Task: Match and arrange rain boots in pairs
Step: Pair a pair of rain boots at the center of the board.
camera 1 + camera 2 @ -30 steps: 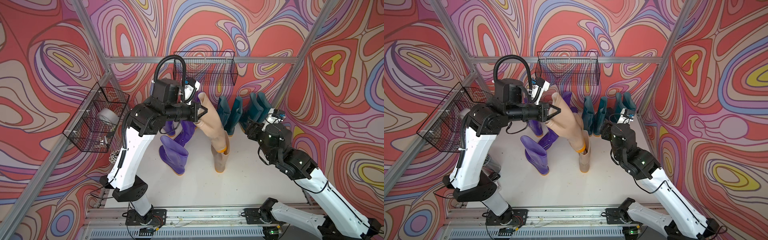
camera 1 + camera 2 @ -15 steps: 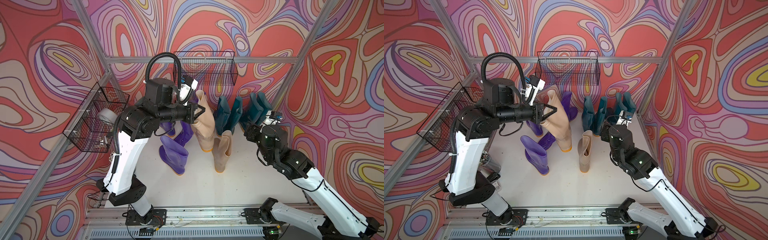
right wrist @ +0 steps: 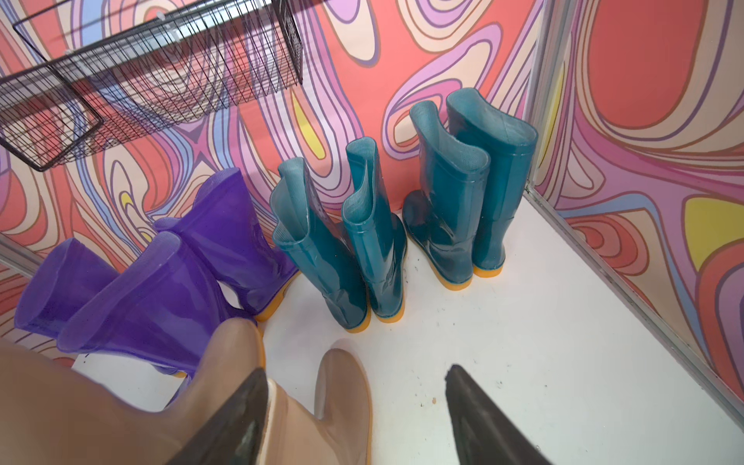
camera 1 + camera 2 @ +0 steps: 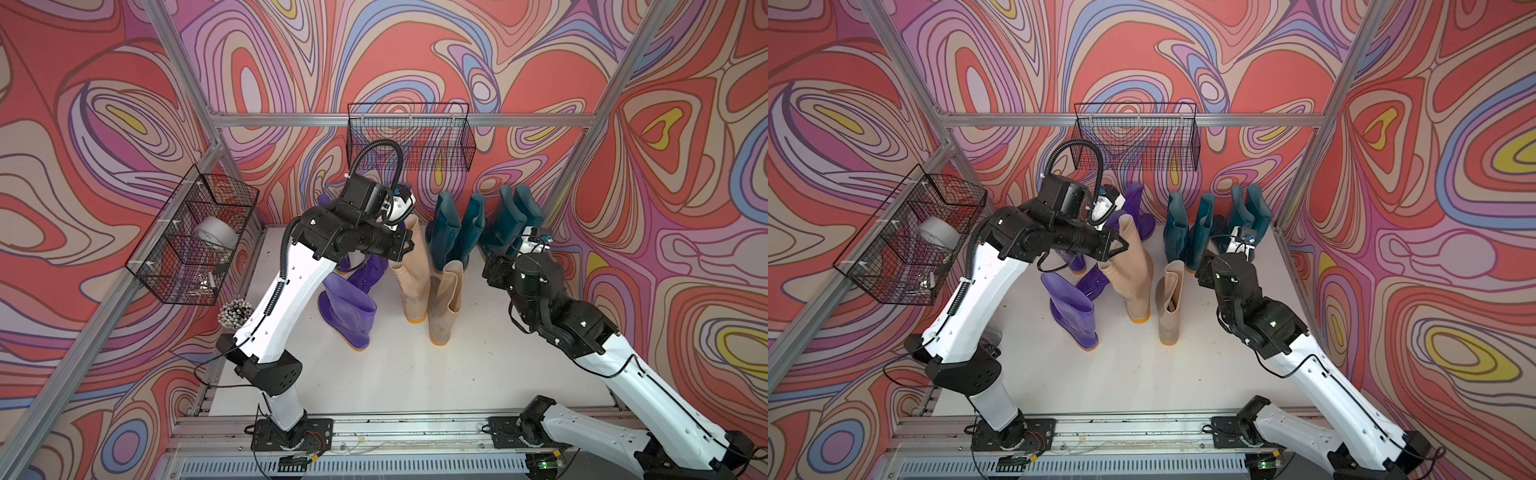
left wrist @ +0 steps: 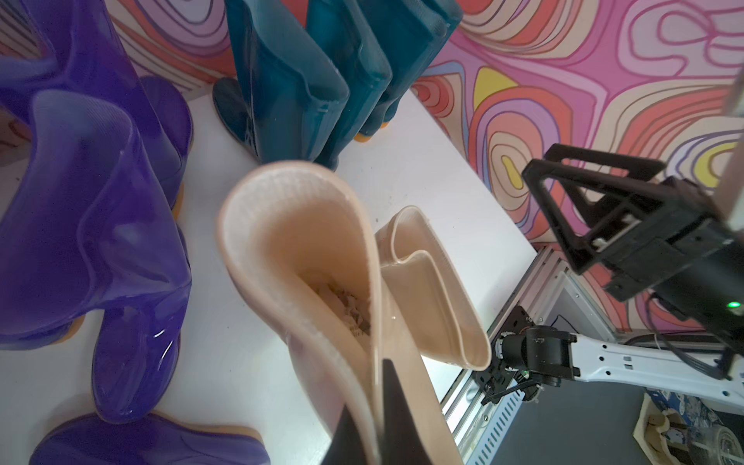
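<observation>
White arms [image 4: 286, 291], black joints [image 4: 270, 370], corrugated cable [image 4: 376, 142]

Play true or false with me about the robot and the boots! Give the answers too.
1. The left gripper pinches the rim of a beige boot. True.
2. The right gripper holds a teal boot. False: it is open and holds nothing.
3. Four teal boots stand along the back wall. True.
4. The two beige boots stand far apart. False: the other beige boot stands right beside the held one.

The held beige boot [image 4: 409, 282] has swung upright beside its mate [image 4: 444, 309].
</observation>
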Controlling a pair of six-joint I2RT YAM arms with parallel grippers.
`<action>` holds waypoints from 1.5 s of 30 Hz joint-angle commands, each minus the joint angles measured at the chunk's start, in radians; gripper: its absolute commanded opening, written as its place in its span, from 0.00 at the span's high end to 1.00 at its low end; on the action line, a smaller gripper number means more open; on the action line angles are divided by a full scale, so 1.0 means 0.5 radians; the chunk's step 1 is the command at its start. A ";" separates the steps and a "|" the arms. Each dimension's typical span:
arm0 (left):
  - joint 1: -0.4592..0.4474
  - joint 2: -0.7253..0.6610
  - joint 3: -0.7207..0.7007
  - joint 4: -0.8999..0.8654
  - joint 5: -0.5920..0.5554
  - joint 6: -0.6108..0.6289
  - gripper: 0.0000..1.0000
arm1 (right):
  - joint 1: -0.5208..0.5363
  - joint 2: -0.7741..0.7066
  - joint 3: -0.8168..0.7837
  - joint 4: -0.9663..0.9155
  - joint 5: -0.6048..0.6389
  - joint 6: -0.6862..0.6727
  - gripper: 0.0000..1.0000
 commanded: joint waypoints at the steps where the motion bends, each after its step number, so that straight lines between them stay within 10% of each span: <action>1: -0.003 -0.051 -0.116 0.215 -0.059 0.056 1.00 | -0.013 -0.035 -0.031 -0.005 -0.028 0.017 0.29; 33: -0.074 -0.175 -1.161 0.957 0.067 -0.425 0.98 | -0.021 -0.035 0.027 -0.049 -0.056 -0.082 0.29; 39: -0.074 -0.314 -1.399 1.109 0.037 -0.586 0.62 | -0.020 -0.035 0.073 -0.064 -0.071 -0.089 0.29; 45: -0.076 -0.391 -1.337 1.061 0.033 -0.566 0.59 | -0.021 -0.023 0.107 -0.086 -0.107 -0.083 0.29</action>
